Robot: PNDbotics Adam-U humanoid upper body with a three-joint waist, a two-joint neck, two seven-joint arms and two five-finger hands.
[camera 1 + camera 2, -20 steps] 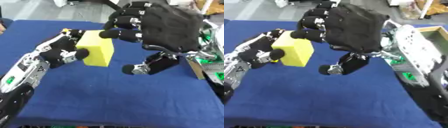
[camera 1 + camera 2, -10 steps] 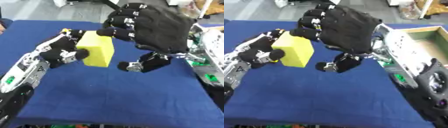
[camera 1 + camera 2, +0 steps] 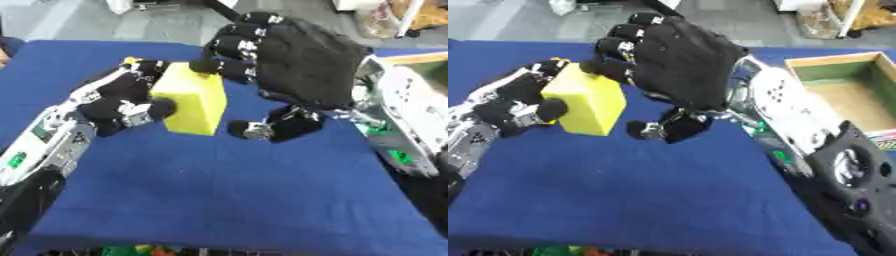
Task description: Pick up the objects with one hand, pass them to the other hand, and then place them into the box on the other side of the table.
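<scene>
Holding a yellow rectangular foam-like block (image 3: 191, 102) above the blue cloth-covered table (image 3: 219, 200), the robot's left hand (image 3: 122, 102) sits centre-left of frame, fingers and thumb curled round the block's left side, thumb tip on its front face. Block is upright, slightly tilted, clear of the cloth. Right hand (image 3: 680, 62), black-gloved w/ silver joints, fills upper centre; fingers bent over, tips touching block's top right edge, thumb (image 3: 662, 129) hooked below and just beside block's lower right corner, not clearly touching it. So right hand is half-closed around the block but grip not complete. Open wooden box w/ green-lined inside (image 3: 846, 90) at right edge of frame in right eye view, well apart from block. Right forearm, white/silver w/ green bits, runs to lower right corner.
</scene>
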